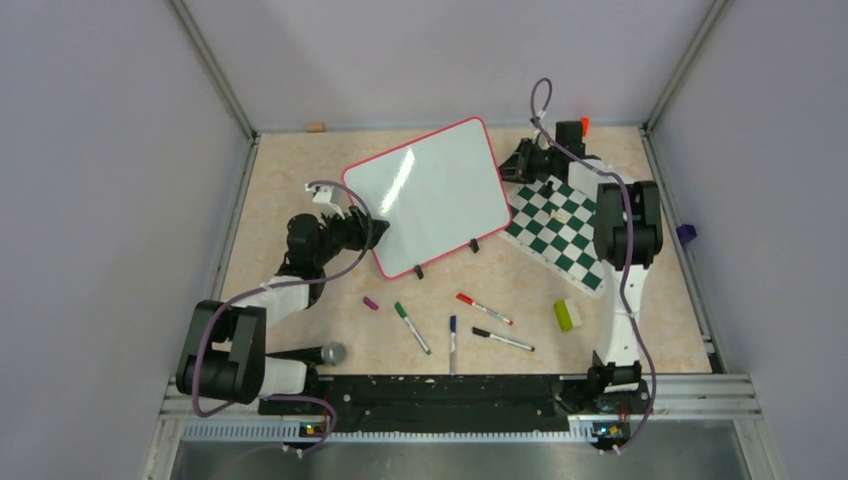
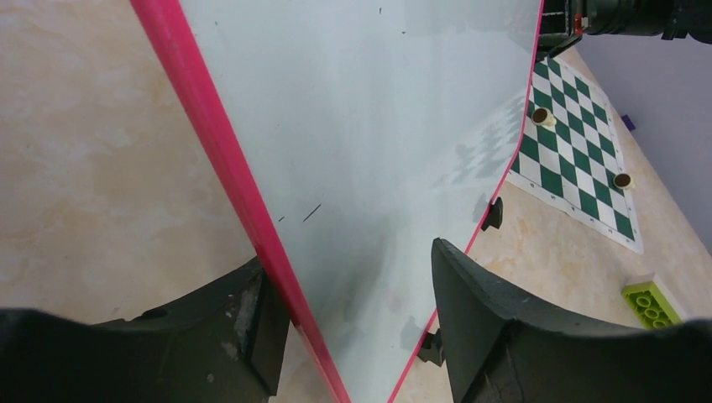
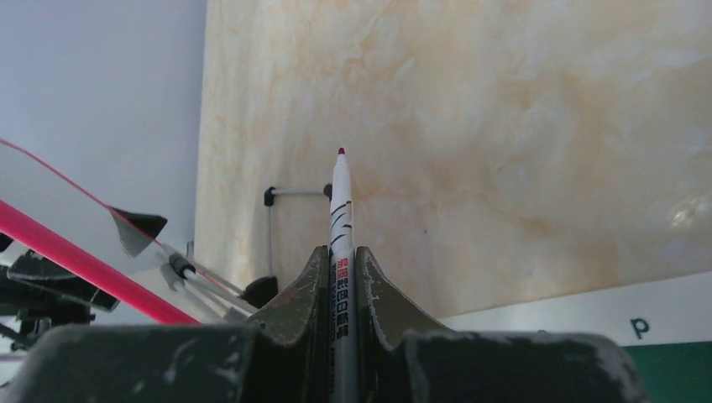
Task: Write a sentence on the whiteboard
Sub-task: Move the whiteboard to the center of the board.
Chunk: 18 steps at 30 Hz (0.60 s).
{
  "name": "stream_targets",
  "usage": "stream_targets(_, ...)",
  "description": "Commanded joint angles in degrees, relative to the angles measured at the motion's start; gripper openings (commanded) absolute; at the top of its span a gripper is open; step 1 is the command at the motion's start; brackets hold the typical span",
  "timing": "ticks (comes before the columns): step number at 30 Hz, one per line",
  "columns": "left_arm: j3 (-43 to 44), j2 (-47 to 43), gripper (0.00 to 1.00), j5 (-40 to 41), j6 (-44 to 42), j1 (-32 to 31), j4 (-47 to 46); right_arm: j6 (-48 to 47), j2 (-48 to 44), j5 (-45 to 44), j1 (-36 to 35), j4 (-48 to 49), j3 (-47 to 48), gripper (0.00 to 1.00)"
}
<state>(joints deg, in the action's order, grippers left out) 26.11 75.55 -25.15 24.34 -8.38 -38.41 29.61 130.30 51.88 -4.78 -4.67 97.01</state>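
The whiteboard (image 1: pixel 430 190) with its red-pink rim stands tilted on two black feet in the middle of the table. Its face (image 2: pixel 378 126) carries only a few tiny dark marks, and I see no sentence on it. My left gripper (image 1: pixel 375 235) is at the middle of the board's left edge, and its jaws (image 2: pixel 348 256) stand open astride that edge, the left finger against the rim. My right gripper (image 1: pixel 525 160) hovers at the middle of the board's right edge, shut (image 3: pixel 341 250) on a white marker (image 3: pixel 341 193) with a dark red tip pointing forward. The board's rim (image 3: pixel 75 260) shows at that view's left.
A green-and-white chess mat (image 1: pixel 560 235) lies right of the board with two small pieces (image 2: pixel 541 116) on it. Near the front lie a green-capped marker (image 1: pixel 411 327), a red one (image 1: pixel 484 308), a blue one (image 1: pixel 452 343), a black one (image 1: pixel 502 340), a purple cap (image 1: pixel 370 302) and a green brick (image 1: pixel 566 315).
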Motion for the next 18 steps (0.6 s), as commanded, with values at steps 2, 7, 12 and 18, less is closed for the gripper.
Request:
stream_targets(2,3.15,2.57,0.62,-6.50,-2.73,0.21,-6.20,0.79,-4.15,6.04,-0.83,5.47,-4.93,0.00)
stream_targets(7,3.21,2.57,0.56,-8.41,-4.33,0.21,-5.59,2.90,-9.03,8.27,-0.87,10.11,-11.48,0.00)
stream_targets(12,4.44,3.02,0.49,-9.76,-5.90,0.16,-1.00,2.31,-14.17,8.23,-0.93,10.64,-17.50,0.00)
stream_targets(18,3.58,4.39,0.42,-13.11,-3.58,-0.09,-3.36,-0.37,-18.66,6.06,-0.78,8.83,-23.56,0.00)
